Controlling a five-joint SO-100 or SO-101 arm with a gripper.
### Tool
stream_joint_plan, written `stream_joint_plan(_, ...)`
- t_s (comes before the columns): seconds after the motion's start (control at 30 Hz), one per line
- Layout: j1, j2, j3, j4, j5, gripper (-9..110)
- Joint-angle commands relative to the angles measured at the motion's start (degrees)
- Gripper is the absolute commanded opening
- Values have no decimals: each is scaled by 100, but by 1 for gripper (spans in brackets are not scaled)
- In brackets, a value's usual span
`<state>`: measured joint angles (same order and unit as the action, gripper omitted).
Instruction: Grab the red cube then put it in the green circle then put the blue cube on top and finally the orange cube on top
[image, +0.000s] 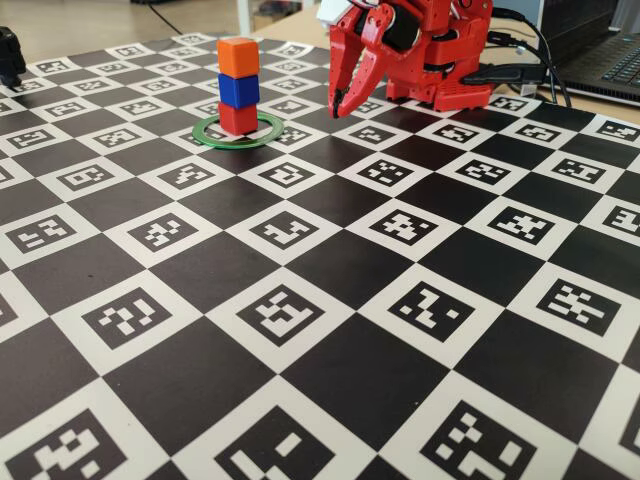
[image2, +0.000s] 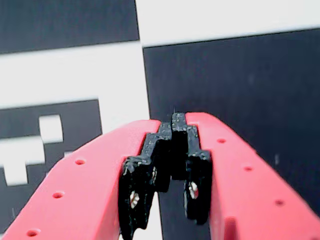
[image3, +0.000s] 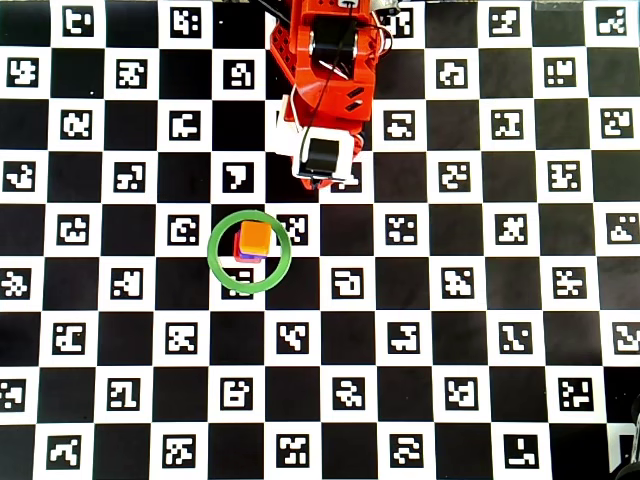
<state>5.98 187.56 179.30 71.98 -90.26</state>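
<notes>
**Inspector:** Nearest the wrist view, the jaws of the gripper are closed, empty, over the table.

**Assistant:** And the cubes?

**Inspector:** Stacked inside the green circle; red cube, blue cube, orange cube; likely light, rigid, matte; best pinched on opposite flat faces.

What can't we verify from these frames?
- Red cube: mostly hidden in the overhead view under the orange cube; only a sliver of it and of the blue cube shows.
- Stack and green circle: outside the wrist view.
- Gripper: arm body covers it overhead.
</notes>
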Motion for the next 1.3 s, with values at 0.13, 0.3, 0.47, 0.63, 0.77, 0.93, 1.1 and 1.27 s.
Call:
stream_joint_plan(0.13,62,70,316,369,114,-6)
stream_joint_plan(0.3,44,404,325,545,158,-6)
stream_joint_plan(0.47,9,475,325,562,308,-6)
stream_joint_plan(0.63,44,475,325,562,299,-6)
stream_joint_plan(0.77,44,475,325,562,299,-6)
stream_joint_plan(0.93,44,475,325,562,299,-6)
stream_joint_plan(1.1,44,475,325,562,299,-6)
stream_joint_plan(1.27,44,475,325,562,299,-6)
